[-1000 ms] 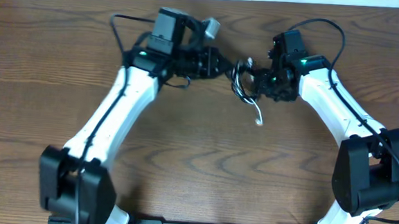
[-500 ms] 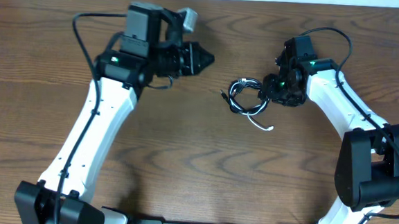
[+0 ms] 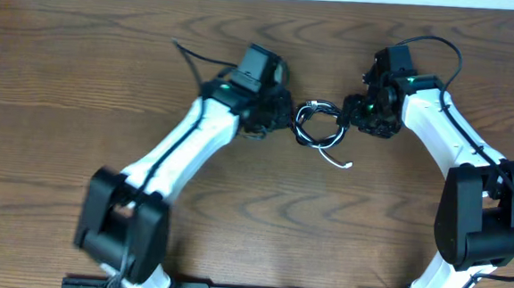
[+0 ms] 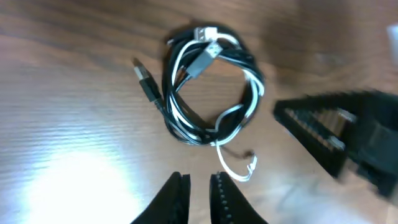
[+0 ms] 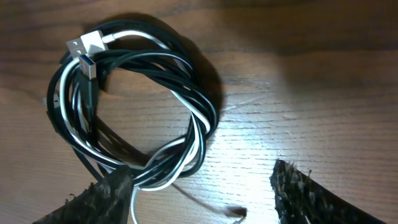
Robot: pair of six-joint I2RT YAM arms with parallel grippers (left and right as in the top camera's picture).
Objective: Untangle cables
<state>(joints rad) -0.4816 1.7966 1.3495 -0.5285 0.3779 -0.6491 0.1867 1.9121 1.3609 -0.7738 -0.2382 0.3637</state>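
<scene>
Over on the left, the white-shelled left arm [image 3: 176, 150] stretches in across the brown wood-grain table [image 3: 27, 103]. Its left gripper [image 4: 198, 194] hovers just short of the bundle, black fingers drawn almost together with nothing between them. My read: it's starting to open, set to close on the coil's left side.

Centre stage, the tangled coil of thin black and white cables [image 5: 198, 121] lies flat on the wood between the two grippers, toward the far middle of the table. It's a loose ring, with several turns of black cable and the white cable threaded through them. The two bunch together at the edge where the loose end leaves. A black USB plug [image 4: 146, 82] sticks out of the left side. A white plug [image 4: 202, 31] and a grey plug [image 4: 202, 60] sit at the top, and a thin white tail [image 4: 239, 169] curls free off the bottom. Nothing is separated yet.

On the right, the right gripper [image 5: 205, 199] is spread wide. One ribbed finger [image 5: 106, 196] sits right at the ring's lower edge and the other is well clear on bare wood. Whether that finger touches the strands, I can't tell. It looks placed to close on that bunched spot, which would anchor the coil while the other side pulls.
</scene>
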